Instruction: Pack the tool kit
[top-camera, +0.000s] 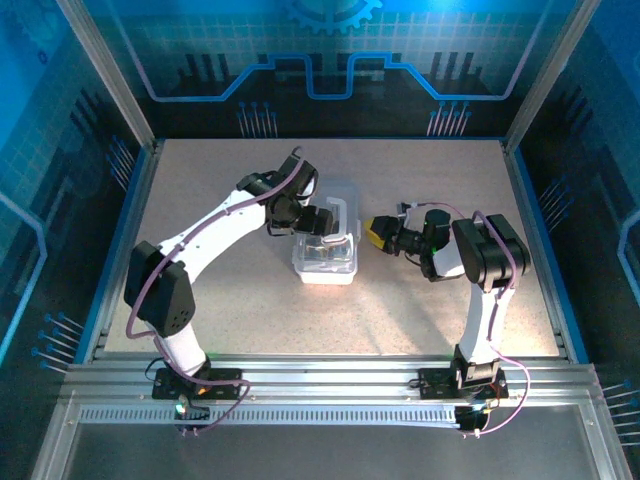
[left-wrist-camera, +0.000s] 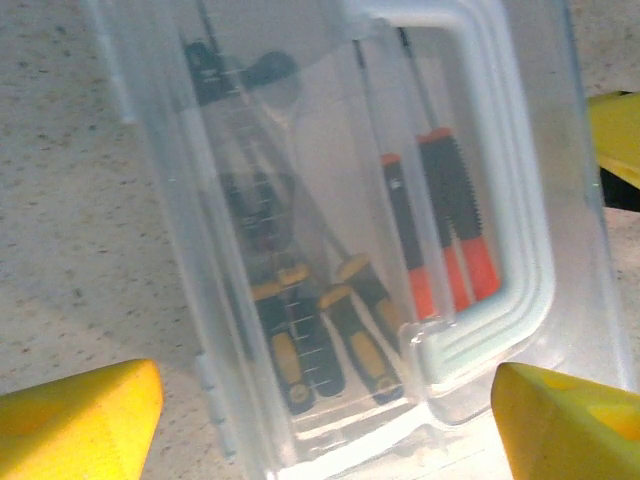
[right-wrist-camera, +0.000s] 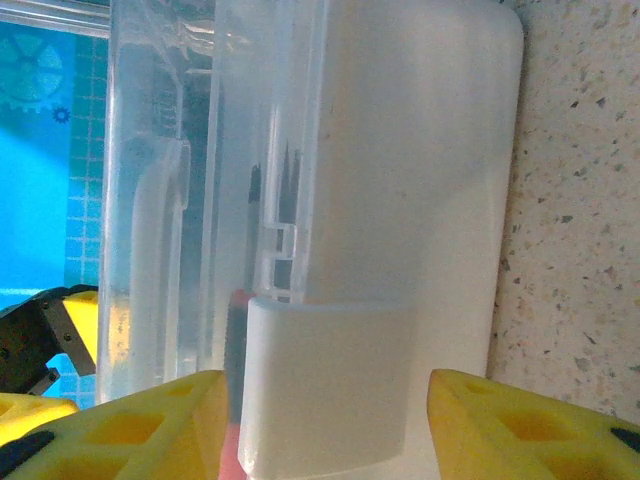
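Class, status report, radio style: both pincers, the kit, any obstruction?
Left pincer open above clear rectangular plastic case. Right pincer open, straddling its white latch tab. Red-and-black-handled screwdrivers inside, lid down. No obstruction seen.

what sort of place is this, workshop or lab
Probably a robot lab cell: left arm and right arm bolted to an aluminium rail, a speckled table walled by blue circuit-print panels.

Place: you are looking at a robot lab cell.
Walls: blue panels (top-camera: 60, 150) printed with a gear and circuit lines, across the top and both sides of the frame.
Frame: aluminium rails (top-camera: 330, 385) along the bottom, with two robot arms (top-camera: 210, 230) bolted on.
Surface: speckled tabletop (top-camera: 230, 310), centre.
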